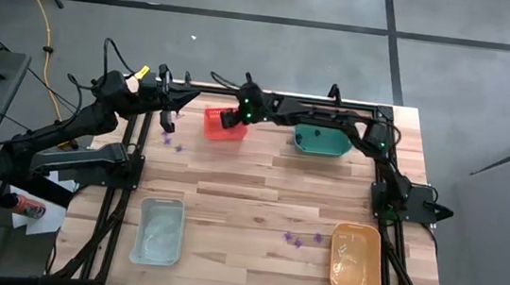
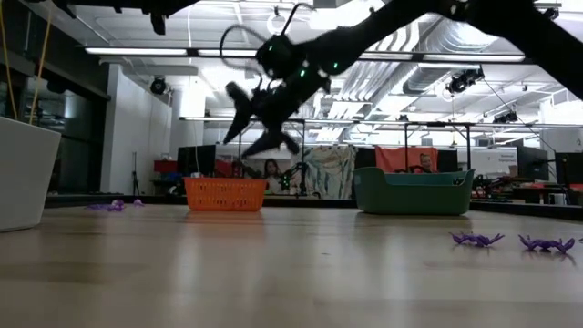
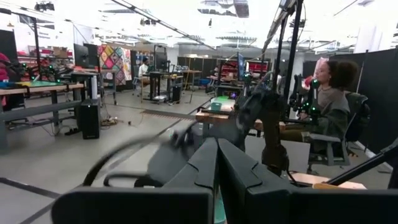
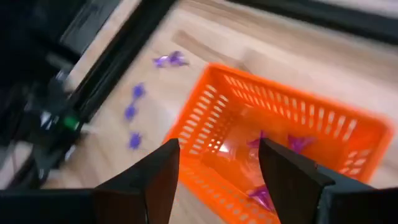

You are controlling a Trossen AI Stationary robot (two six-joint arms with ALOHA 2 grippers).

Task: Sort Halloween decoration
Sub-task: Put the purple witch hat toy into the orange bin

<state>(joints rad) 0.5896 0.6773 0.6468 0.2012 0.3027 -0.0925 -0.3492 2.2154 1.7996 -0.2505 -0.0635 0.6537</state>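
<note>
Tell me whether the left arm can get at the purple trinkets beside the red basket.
Probably yes: the left gripper hangs shut right over those purple trinkets, with bare table around them and nothing between.

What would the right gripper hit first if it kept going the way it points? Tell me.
Probably the inside of the red basket: the open right gripper points into it, at the purple trinkets there. Depth is unclear.

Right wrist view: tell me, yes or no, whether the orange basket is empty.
No, purple trinkets lie inside the orange basket, showing between the open right gripper's fingers.
</note>
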